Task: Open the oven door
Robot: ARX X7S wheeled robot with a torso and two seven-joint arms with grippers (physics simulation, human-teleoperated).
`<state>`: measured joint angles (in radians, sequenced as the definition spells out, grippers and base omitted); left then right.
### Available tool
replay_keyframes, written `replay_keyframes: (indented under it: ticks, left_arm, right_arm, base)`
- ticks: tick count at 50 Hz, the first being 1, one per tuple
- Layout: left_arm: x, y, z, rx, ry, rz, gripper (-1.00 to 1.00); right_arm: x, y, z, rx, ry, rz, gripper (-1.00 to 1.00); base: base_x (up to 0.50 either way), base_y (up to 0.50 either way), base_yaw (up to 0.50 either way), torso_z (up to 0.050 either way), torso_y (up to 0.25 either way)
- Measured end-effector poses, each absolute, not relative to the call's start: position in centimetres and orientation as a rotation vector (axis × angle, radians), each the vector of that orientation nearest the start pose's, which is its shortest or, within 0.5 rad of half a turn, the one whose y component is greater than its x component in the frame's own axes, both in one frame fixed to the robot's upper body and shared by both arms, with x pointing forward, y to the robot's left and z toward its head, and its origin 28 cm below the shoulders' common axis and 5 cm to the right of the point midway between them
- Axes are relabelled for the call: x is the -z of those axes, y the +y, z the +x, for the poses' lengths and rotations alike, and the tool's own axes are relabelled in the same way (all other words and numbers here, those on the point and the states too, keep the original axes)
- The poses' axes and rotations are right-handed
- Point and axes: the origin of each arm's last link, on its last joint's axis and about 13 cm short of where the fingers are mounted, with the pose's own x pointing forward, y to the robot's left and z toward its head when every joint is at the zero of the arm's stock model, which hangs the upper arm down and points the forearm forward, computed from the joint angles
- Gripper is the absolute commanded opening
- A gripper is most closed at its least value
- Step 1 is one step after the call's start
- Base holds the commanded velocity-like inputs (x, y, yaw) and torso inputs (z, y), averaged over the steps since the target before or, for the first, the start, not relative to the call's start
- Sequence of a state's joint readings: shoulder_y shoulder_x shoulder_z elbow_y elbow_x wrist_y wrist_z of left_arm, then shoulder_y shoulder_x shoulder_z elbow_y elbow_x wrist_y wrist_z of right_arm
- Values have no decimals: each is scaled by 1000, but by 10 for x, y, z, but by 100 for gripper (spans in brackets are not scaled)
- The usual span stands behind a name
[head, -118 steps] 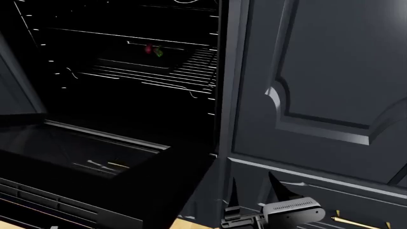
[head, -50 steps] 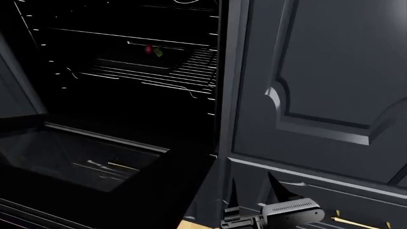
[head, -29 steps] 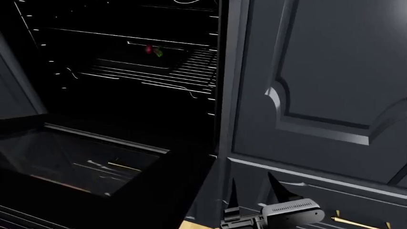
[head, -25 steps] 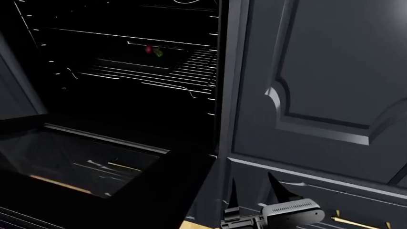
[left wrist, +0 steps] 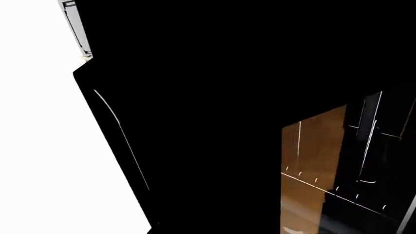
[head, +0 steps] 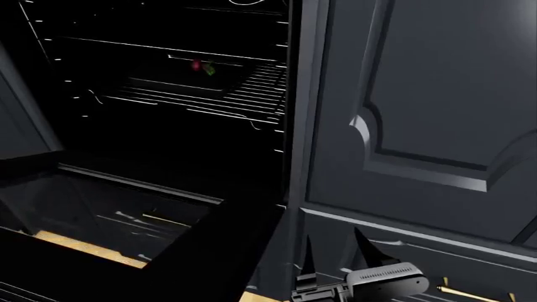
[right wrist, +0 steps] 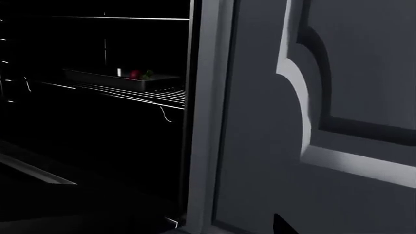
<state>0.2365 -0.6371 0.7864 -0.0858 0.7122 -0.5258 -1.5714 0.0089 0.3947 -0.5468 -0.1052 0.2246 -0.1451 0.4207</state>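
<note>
The oven door [head: 214, 248], glossy black with a dark glass window, hangs swung down at the lower left of the head view, and the oven cavity [head: 168, 126] stands open above it. The same door [left wrist: 215, 122] fills the left wrist view with black, and I cannot make out my left gripper's fingers against it. My right gripper [head: 334, 255] sits low, to the right of the door and in front of the navy cabinet, open with nothing between its pointed fingers. One dark fingertip [right wrist: 283, 225] shows in the right wrist view.
Wire racks [head: 226, 104] and a tray [head: 176, 82] holding a small red and green item [head: 201, 67] sit inside the oven. A navy raised-panel cabinet door [head: 436, 107] stands to the right, above a drawer with a brass handle [head: 470, 292]. Wooden floor [head: 84, 246] shows through the door glass.
The oven door has swung further down, and the wooden floor now shows through its window. The right gripper has not moved.
</note>
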Motion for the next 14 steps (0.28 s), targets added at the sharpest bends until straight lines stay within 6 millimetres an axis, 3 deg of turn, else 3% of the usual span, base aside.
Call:
replay_keyframes:
  ticks: [14]
  left_arm:
    - [59,302,80,-575,-571,1506,-100]
  right_arm:
    - [-21,-82,184,-139,-101,-80,100]
  base:
    - [8,4,-3,-1,0]
